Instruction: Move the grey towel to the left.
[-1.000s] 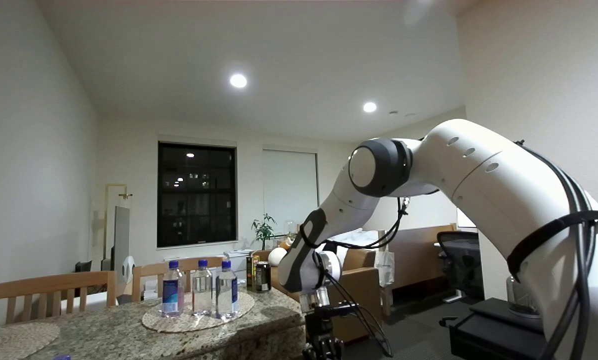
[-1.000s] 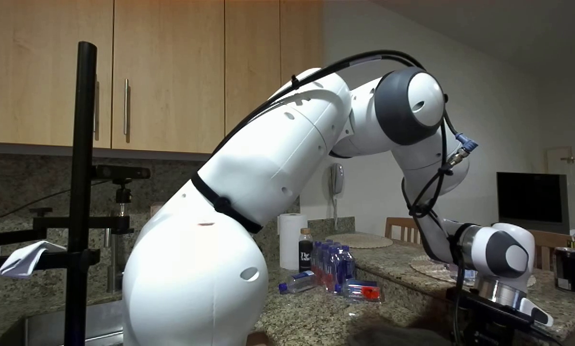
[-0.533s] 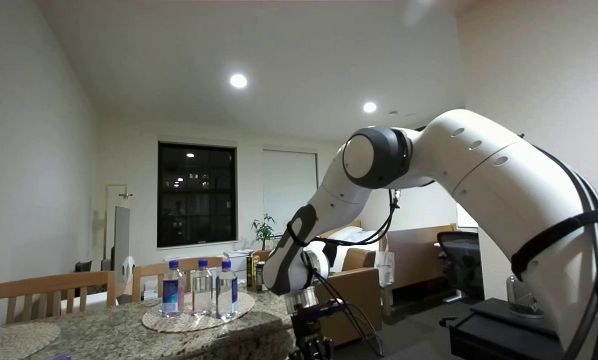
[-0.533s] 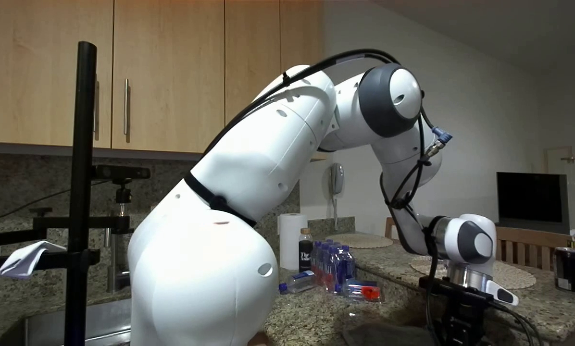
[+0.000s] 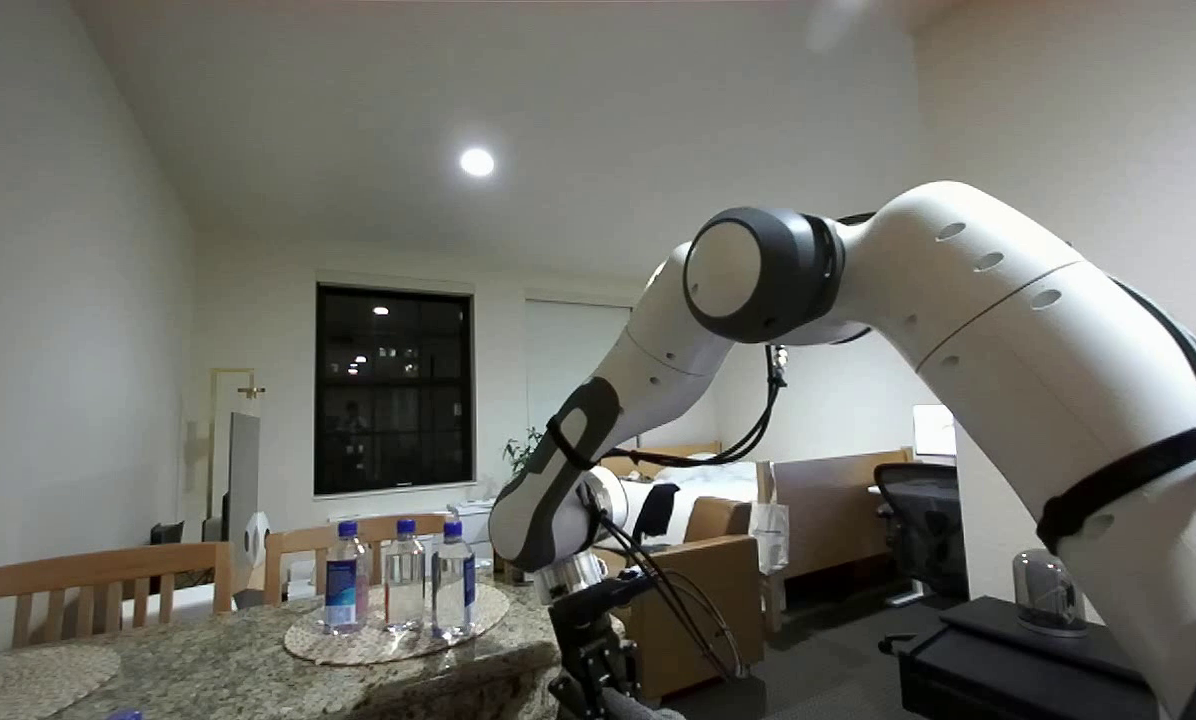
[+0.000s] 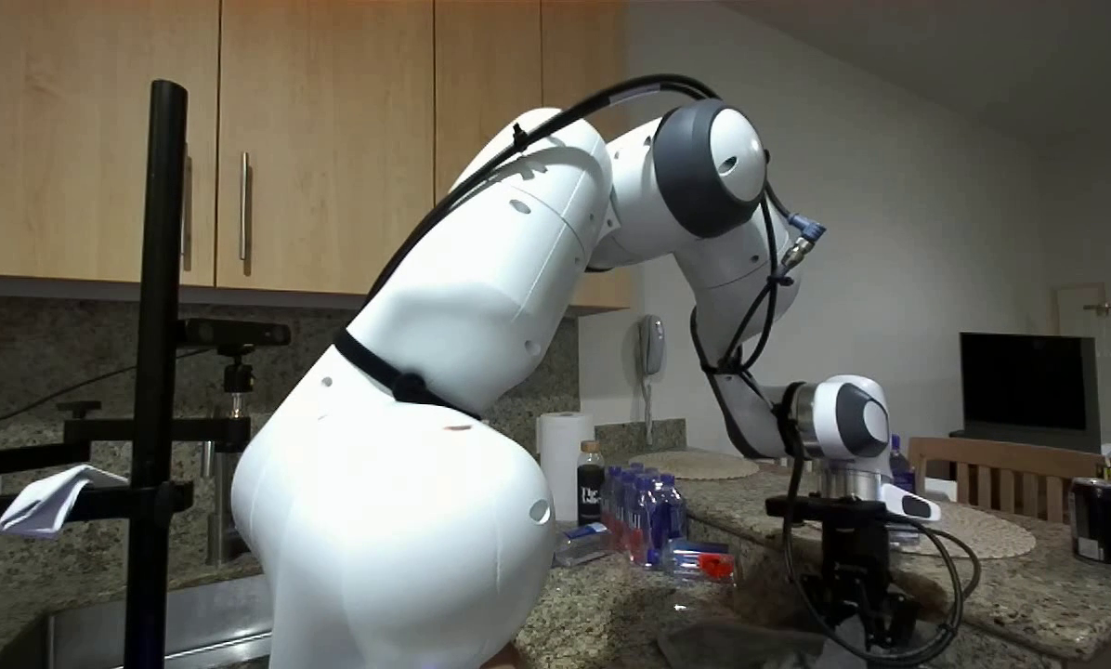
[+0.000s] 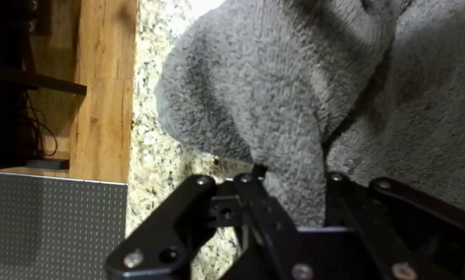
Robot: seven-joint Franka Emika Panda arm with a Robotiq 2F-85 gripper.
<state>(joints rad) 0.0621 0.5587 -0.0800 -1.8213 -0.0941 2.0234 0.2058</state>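
The grey towel (image 7: 263,89) fills much of the wrist view, bunched in folds over the speckled counter (image 7: 147,194). My gripper (image 7: 293,178) has one fold of the towel between its black fingers, with the cloth filling the gap. Grey cloth of the towel (image 5: 636,706) also shows at the jaws of my gripper (image 5: 598,678) at the bottom of an exterior view. In an exterior view my gripper (image 6: 862,609) is low over the counter, and part of the towel (image 6: 732,646) lies at the bottom edge. Much of the towel is out of view there.
Three water bottles (image 5: 404,578) stand on a round placemat (image 5: 308,640) on the raised counter. More bottles (image 6: 644,516), a paper towel roll (image 6: 565,465) and a black can (image 6: 1102,522) stand nearby. The counter edge (image 7: 133,128) drops to the floor in the wrist view.
My arm's elbow has risen, and the gripper has moved left and slightly up in both exterior views. Grey cloth now shows at the jaws.
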